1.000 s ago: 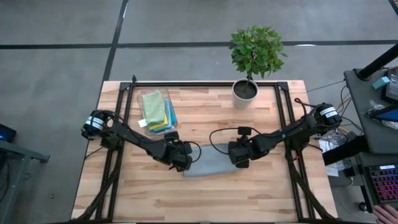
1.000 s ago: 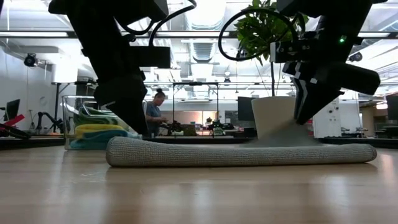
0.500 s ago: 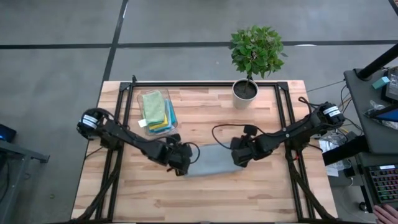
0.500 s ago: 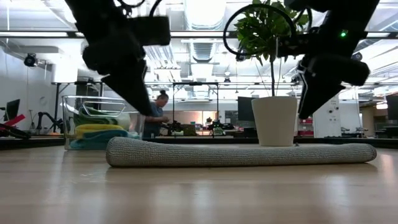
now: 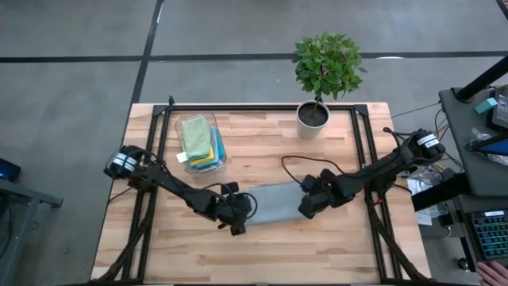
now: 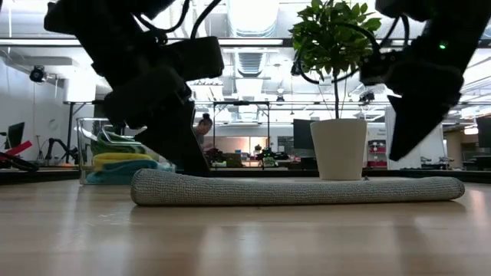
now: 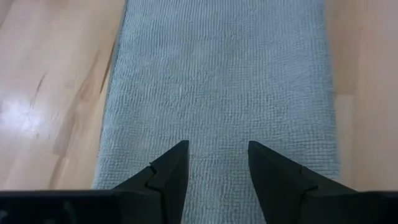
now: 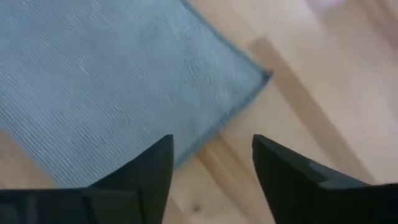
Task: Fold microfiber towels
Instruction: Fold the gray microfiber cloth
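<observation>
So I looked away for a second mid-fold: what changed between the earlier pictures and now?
Both hands let go of the grey towel and drew back toward the table's near edge: left hand, right hand, both open. The towel's raised right part now lies flat; bin and plant unchanged.

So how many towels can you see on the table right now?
4: a grey towel lies folded between the two grippers; olive green, yellow and light blue ones are stacked in the clear bin. More may be hidden in that stack.

Two dark jointed arms with looping black cables, white-labelled bases, and blunt black two-fingered pincers.
</observation>
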Controlling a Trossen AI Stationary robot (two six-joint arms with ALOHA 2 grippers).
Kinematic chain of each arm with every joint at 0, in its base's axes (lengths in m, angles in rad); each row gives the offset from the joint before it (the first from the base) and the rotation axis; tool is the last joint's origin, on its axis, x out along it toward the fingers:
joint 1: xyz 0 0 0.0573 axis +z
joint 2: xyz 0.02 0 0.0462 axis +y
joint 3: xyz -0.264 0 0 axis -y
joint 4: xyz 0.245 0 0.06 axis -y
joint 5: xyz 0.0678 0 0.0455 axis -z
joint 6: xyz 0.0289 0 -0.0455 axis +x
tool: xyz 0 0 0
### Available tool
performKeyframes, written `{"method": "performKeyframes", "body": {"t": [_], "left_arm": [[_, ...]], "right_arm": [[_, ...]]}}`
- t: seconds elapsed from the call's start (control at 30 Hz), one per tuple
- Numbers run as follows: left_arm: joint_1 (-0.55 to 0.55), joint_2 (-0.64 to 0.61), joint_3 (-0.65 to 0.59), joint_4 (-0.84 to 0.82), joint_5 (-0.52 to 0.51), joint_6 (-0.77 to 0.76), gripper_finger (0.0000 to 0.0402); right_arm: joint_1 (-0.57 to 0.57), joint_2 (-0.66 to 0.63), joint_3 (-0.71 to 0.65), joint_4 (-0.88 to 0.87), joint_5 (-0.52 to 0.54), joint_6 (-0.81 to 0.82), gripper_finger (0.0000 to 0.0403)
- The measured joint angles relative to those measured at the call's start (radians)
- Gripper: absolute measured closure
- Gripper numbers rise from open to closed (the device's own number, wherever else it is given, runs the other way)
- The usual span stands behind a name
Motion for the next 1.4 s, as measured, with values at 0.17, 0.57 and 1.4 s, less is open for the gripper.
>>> {"method": "performKeyframes", "body": {"t": [0.17, 0.57, 1.4], "left_arm": [[0.000, 0.022, -0.005, 0.001, 0.000, -0.007, 0.0252], [0.001, 0.023, -0.013, 0.004, 0.000, -0.027, 0.0252], [0.001, 0.023, -0.013, 0.032, -0.005, -0.025, 0.0252]], "right_arm": [[0.000, -0.050, -0.083, 0.049, -0.065, 0.083, 0.0145], [-0.038, -0.128, -0.355, 0.522, -0.149, 0.215, 0.0088], [-0.049, -0.052, -0.400, 0.828, -0.135, 0.160, 0.0221]]}}
